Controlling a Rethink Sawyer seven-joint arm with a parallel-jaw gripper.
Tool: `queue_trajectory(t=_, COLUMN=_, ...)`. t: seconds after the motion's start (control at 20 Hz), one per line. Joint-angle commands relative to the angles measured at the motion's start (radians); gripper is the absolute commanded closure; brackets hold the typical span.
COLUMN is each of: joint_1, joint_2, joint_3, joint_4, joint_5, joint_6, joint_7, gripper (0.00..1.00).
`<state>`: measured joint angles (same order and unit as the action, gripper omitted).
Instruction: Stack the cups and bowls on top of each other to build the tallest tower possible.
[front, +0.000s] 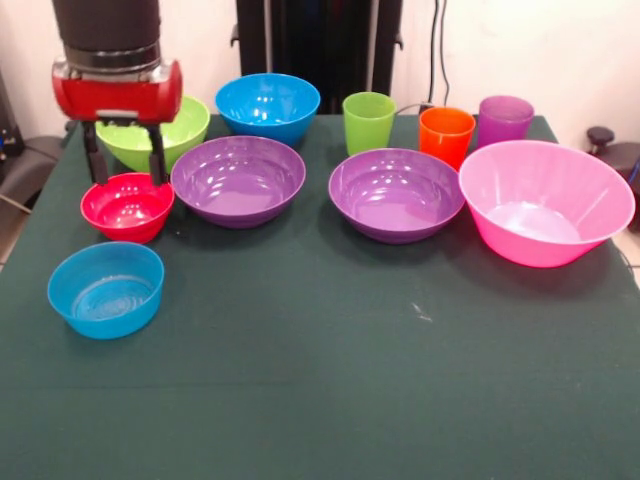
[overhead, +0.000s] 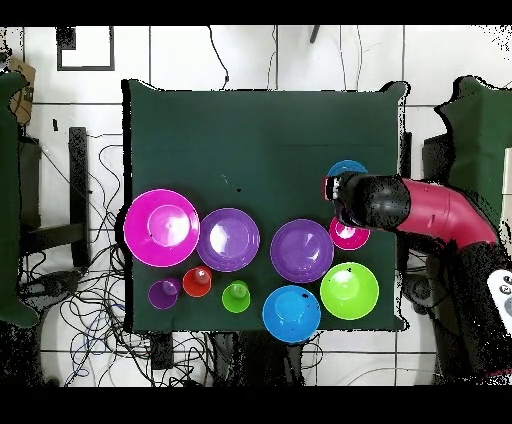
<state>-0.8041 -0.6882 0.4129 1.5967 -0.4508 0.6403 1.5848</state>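
Observation:
My gripper (front: 127, 178) hangs open at the table's left in the front view, its two black fingers (front: 158, 160) in the air well above the small red bowl (front: 127, 207), empty. Behind it is the lime green bowl (front: 185, 125). A small blue bowl (front: 106, 288) sits nearer the camera. Two purple bowls (front: 238, 180) (front: 397, 193) sit mid-table, a larger blue bowl (front: 267, 105) behind them, and the big pink bowl (front: 545, 200) at the right. The green cup (front: 368, 120), orange cup (front: 446, 135) and purple cup (front: 504, 118) stand upright at the back. Nothing is stacked.
The table has a dark green cloth (front: 320, 390). In the overhead view my red arm (overhead: 440, 212) reaches in from the right over the red bowl (overhead: 349, 238) and partly hides the small blue bowl (overhead: 347, 167). Cables lie on the floor around the table.

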Motion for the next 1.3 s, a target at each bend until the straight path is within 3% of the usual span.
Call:
queue_trajectory(t=0.05, joint_1=-0.031, joint_2=0.106, joint_3=0.082, joint_4=0.09, joint_5=-0.124, joint_6=-0.062, joint_7=-0.214, gripper=0.0)
queue_trajectory(t=0.5, joint_1=-0.045, joint_2=0.15, joint_3=0.094, joint_4=0.095, joint_5=-0.182, joint_6=-0.135, joint_7=-0.132, gripper=0.0)
queue_trajectory(t=1.3, joint_1=-0.062, joint_2=0.167, joint_3=0.13, joint_4=0.042, joint_5=-0.195, joint_6=-0.106, joint_7=-0.146, gripper=0.0)
